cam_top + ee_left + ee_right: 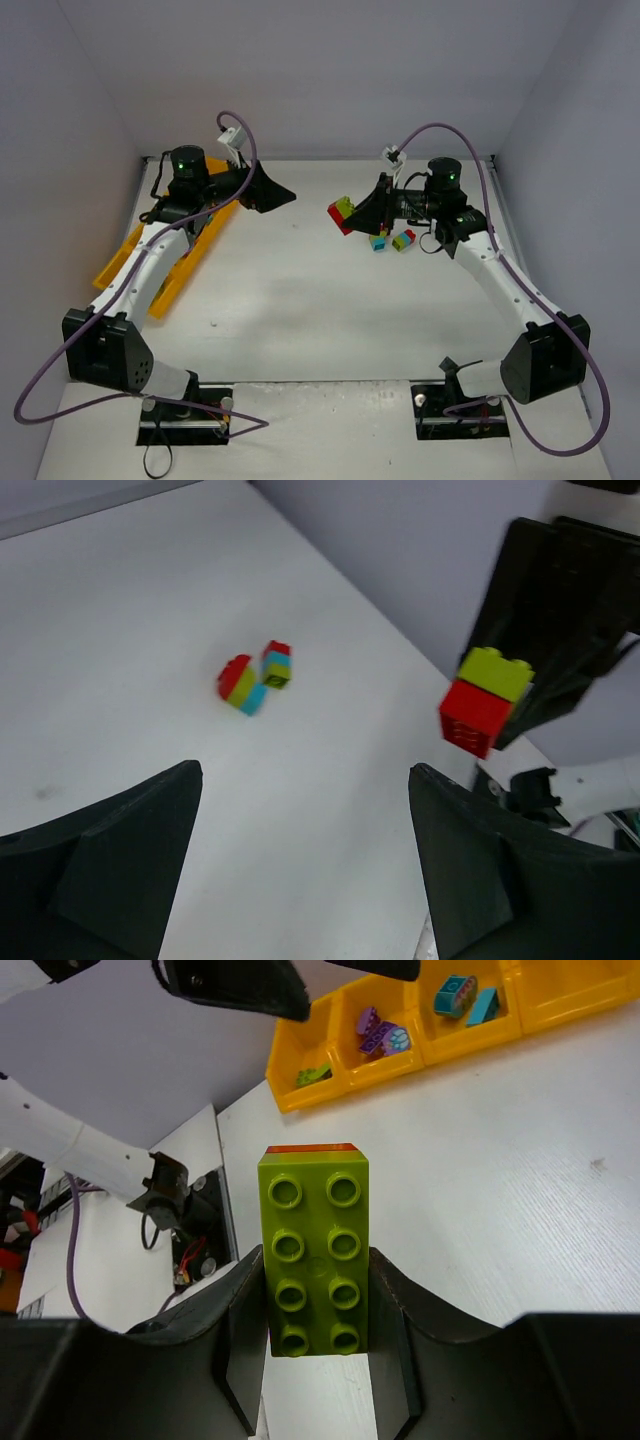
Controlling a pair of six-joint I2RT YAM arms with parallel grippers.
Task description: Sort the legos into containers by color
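Observation:
My right gripper (352,212) is shut on a stack of a lime green brick (313,1210) on a red brick (341,222) and holds it above the table; it also shows in the left wrist view (485,698). Two small multicoloured lego stacks (379,242) (403,240) lie on the table beside it, and the left wrist view shows them too (240,685) (277,665). My left gripper (278,196) is open and empty, raised near the back left. The orange-yellow tray (118,262) lies at the left, partly under my left arm. In the right wrist view its compartments (470,1045) hold a lime piece (313,1075), purple pieces (380,1035) and teal pieces (465,998).
Grey walls close in the table at the back and both sides. My left arm's base and cables (170,1220) show beyond the table edge in the right wrist view.

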